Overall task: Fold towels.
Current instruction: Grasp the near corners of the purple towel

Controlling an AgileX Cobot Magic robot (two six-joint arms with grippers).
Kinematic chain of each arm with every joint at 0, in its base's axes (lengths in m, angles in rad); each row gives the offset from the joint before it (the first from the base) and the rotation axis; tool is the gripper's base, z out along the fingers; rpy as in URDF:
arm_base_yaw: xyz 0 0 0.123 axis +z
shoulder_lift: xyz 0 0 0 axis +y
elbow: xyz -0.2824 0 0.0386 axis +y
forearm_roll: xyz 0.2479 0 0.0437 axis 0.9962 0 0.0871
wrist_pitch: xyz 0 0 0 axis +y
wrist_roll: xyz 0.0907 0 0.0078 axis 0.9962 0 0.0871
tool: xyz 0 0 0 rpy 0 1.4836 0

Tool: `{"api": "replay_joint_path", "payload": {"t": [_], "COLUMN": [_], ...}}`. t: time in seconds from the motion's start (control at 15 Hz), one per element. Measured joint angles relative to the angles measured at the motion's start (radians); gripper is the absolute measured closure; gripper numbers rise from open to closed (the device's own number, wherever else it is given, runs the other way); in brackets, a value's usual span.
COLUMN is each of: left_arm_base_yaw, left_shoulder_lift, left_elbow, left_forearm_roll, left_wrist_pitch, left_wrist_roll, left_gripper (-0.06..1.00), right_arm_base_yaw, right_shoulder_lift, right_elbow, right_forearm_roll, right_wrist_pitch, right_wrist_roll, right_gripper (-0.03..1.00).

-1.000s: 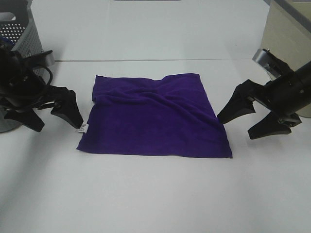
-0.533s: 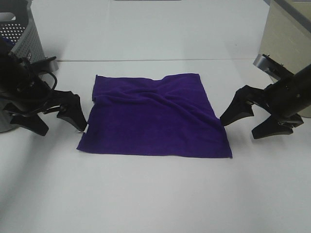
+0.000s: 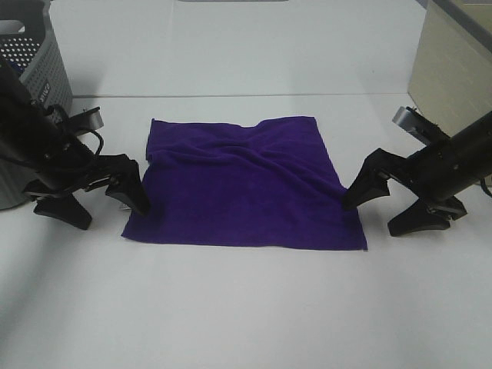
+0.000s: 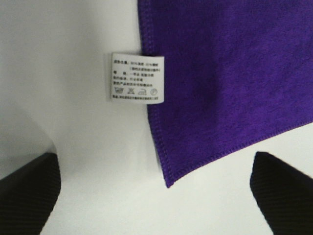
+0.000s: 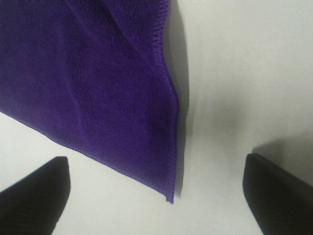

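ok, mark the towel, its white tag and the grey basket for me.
towel (image 3: 242, 181): exterior high view, middle of the purple cloth.
white tag (image 4: 137, 78): left wrist view, centre of the printed label.
basket (image 3: 54, 77): exterior high view, its grey side wall.

- My left wrist view crops the towel (image 4: 230, 73) on two sides, so I get one corner only.
- The print and care symbols on the tag (image 4: 136, 78) are too small and soft for me to read.
- That view shows only two dark fingertips (image 4: 29, 191), both cropped at the frame's corners.
- The right wrist view is the same: cropped fingertips (image 5: 34, 191) and one towel corner.
- In the exterior high view, the left gripper (image 3: 111, 215) has its inner finger over the towel's edge, and I can see only a bit of the tag there.
- The right gripper (image 3: 371, 217) overlaps the opposite edge, and I cannot tell whether it touches.
- The basket (image 3: 38, 54) is cut off by the frame and partly behind the left arm (image 3: 31, 131).
- The beige panel (image 3: 453, 69) is cut off too.
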Motion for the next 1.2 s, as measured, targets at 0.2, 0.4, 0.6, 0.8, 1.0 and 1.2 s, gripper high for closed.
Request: {"api": "replay_joint_path", "payload": {"t": [0.2, 0.4, 0.6, 0.8, 1.0, 1.2], "left_arm_base_yaw": [0.0, -0.046, -0.131, -0.196, -0.232, -0.236], "left_shoulder_lift": [0.007, 0.008, 0.043, 0.12, 0.168, 0.185], "left_elbow": [-0.004, -0.005, -0.062, -0.179, -0.241, -0.244], "left_forearm_roll": [-0.009, -0.017, -0.021, -0.033, -0.024, 0.002], "left_wrist_pitch": [0.008, 0.006, 0.018, 0.062, 0.076, 0.077], "left_wrist_roll": [0.001, 0.001, -0.05, -0.125, -0.186, -0.189], "left_gripper": [-0.04, -0.01, 0.04, 0.13, 0.31, 0.74], "right_arm_base_yaw": [0.0, 0.047, 0.176, 0.248, 0.27, 0.27], "right_shoulder_lift": [0.0, 0.0, 0.04, 0.1, 0.121, 0.13], "right_elbow": [0.0, -0.004, -0.038, -0.114, -0.135, -0.135], "right_forearm_roll": [-0.003, -0.045, -0.06, -0.057, -0.08, -0.12], "right_wrist_pitch": [0.0, -0.023, -0.042, -0.024, -0.028, -0.043], "right_wrist_roll": [-0.001, 0.061, 0.135, 0.191, 0.254, 0.285], "right_gripper": [0.04, 0.06, 0.14, 0.26, 0.43, 0.79]}}
